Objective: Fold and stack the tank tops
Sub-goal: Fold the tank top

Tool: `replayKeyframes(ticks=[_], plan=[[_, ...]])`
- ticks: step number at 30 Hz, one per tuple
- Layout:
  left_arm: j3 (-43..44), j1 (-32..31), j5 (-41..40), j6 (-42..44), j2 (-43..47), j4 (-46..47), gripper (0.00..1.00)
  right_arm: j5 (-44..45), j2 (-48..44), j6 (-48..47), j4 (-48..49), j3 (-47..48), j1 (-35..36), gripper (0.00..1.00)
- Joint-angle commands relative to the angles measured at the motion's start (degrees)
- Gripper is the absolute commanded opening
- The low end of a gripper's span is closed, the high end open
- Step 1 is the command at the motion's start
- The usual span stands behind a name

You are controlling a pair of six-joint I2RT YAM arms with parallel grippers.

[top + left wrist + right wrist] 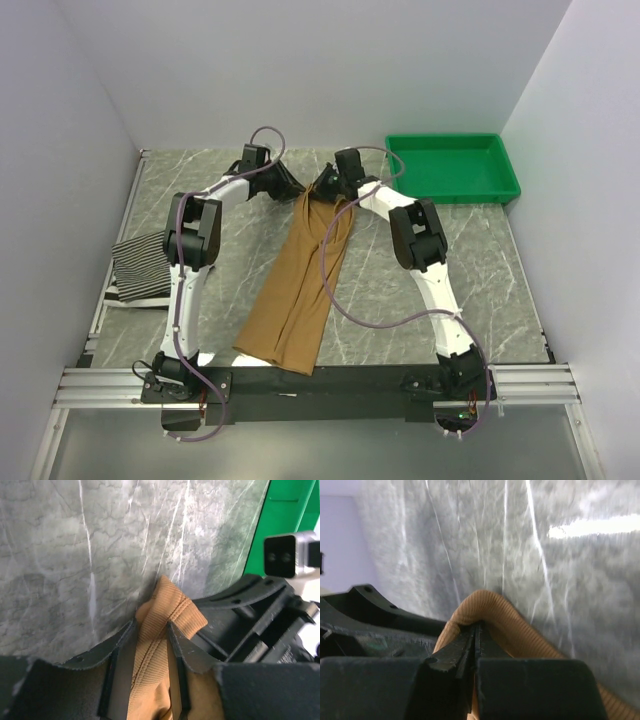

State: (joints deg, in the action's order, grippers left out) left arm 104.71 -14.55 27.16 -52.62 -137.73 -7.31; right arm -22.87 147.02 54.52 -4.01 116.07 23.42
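Tan-brown tank top (298,290): fold in hand.
We see left gripper (150,632) part open around the cloth and right gripper (474,630) pinching its far ribbed edge; next, probably carry both toward the near hem.

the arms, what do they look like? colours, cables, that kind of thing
Both the left arm and the right arm have white tube-like links joined by chunky black joint housings, on black bases. A thin mauve cable loops loosely along each one. The jaws are flat and matt black, with pale scuffing on their edges. No markings are readable.
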Motion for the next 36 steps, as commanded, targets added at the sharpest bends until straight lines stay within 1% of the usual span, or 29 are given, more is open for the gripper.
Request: replayKeyframes(ticks=[1,6,8,9,11,13,16,17,21,27,32,36], plan=[[2.2,-1.1,-1.3,2.5,0.4,0.3,0.36,-5.2,2.4,6.3,10.2,0.7,-1.5,0.05],[6.4,-2.2,-4.5,5.0,-2.2,-3.8,0.36,-7.4,5.0,9.3,10.9,4.9,-2.5,0.07],[6.0,-2.4,-5.7,5.2,-2.6,-3.9,0.35,-7.5,4.9,10.2,11.5,5.2,-2.7,0.08],[5.0,-2.4,-6.0,5.0,-2.5,-3.4,0.35,-7.4,4.7,10.5,11.8,5.0,-2.8,0.09],[4.0,-2.4,-6.2,4.9,-2.1,-1.8,0.36,-7.4,4.1,11.0,12.1,4.4,-2.9,0.11],[3.2,-2.4,-6.4,4.8,-1.9,-1.0,0.36,-7.3,2.9,10.8,12.3,3.4,-3.1,0.14],[4.0,-2.5,-6.7,5.3,-2.2,-1.1,0.37,-6.3,1.0,11.0,13.2,0.4,-3.6,0.19],[4.5,-2.6,-7.2,5.9,-2.5,-1.8,0.37,-6.0,-0.1,11.2,13.5,-0.2,-3.8,0.22],[5.6,-2.9,-7.8,6.7,-3.3,-2.4,0.37,-5.1,-2.4,12.4,14.1,-2.9,-5.0,0.26],[5.8,-3.5,-8.8,7.9,-4.0,-2.4,0.38,-3.7,-4.5,13.5,13.6,-3.1,-6.2,0.26],[6.4,-4.3,-9.8,9.6,-4.3,-2.9,0.38,-5.2,-4.7,14.8,15.5,-2.3,-6.9,0.26],[7.7,-5.1,-11.2,11.1,-4.3,-3.5,0.41,-5.2,-6.1,13.7,15.2,-1.9,-7.2,0.25]])
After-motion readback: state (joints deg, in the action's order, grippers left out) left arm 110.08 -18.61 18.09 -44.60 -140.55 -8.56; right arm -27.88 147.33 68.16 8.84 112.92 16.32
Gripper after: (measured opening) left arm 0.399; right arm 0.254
